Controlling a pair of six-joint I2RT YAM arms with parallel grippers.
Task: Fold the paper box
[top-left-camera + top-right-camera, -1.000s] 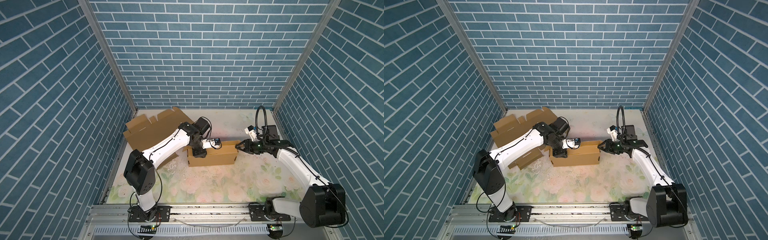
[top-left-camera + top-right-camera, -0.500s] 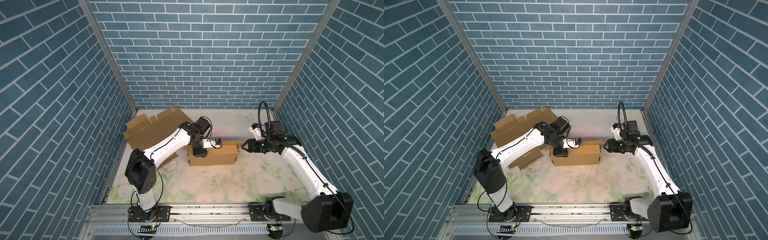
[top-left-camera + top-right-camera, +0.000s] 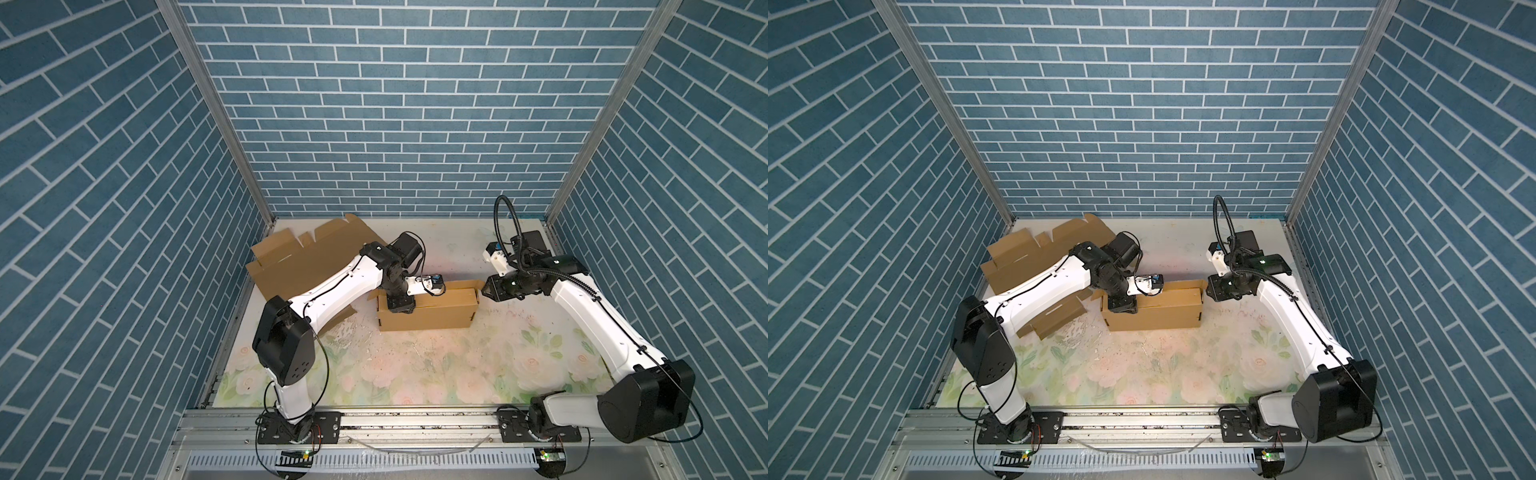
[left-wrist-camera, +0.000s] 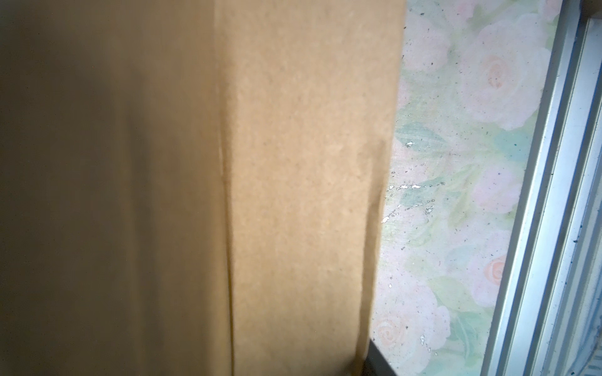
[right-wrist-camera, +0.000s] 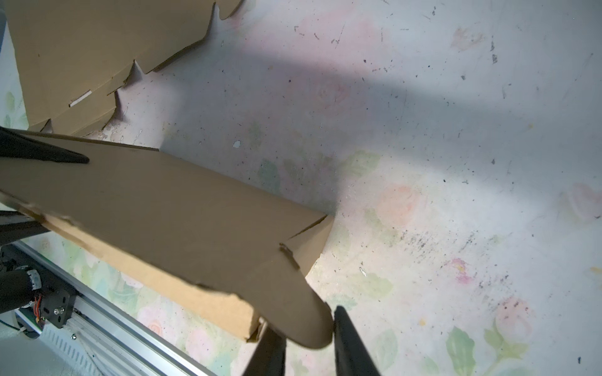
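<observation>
Two pincers meet the box point(image 3: 428, 320): left pincer point(image 3: 401, 305) at one end, right pincer point(image 5: 304, 320) astride the end flap point(image 5: 293, 302). Whether either one grips, I cannot tell. Next I must fold this flap inward.

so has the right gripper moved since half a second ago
Only a little, the right gripper mostly turned: it was already at the box's right end, and now the flap is between its fingers.

Robot lab test cell: brick-print panels point(image 3: 382, 104) on three sides; aluminium rail point(image 3: 415, 422) at bench point(image 3: 436, 365) front carries left arm point(image 3: 332, 286) and right arm point(image 3: 594, 320); bench surface flower-printed, scuffed.
</observation>
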